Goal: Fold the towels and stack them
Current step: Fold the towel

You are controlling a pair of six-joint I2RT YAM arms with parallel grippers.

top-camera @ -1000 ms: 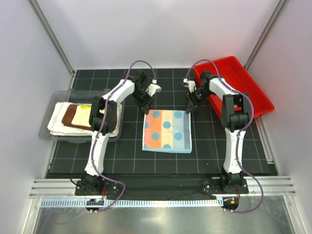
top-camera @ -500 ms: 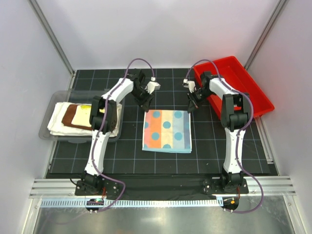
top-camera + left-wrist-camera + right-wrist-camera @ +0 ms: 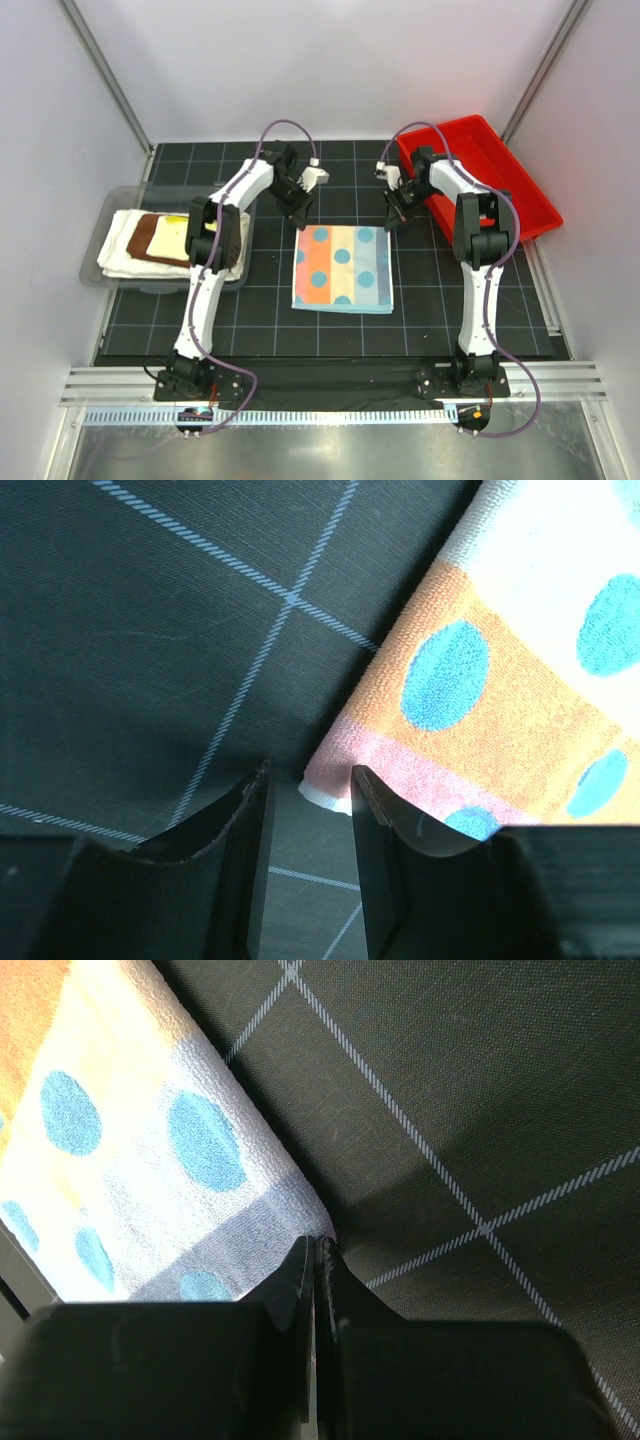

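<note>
A black gridded counter fills the middle of the top view. A red bin sits at its upper right, angled, and a clear tray at the left edge.

In the tray a cream-white towel lies folded, its long axis running left to right. The pastel towel lies flat at the centre of the frame. It is close to square, its edges roughly square with the grid and its stripes running from top to bottom.

On the cream one lie a brown towel and, overlapping it, a yellow towel.

The left tool is released at the pastel towel's upper left corner, jaws apart, with the corner just beside one finger. The right tool is clenched at the upper right corner. Its tips touch the cloth's point, but I cannot tell whether they pinch it.
</note>
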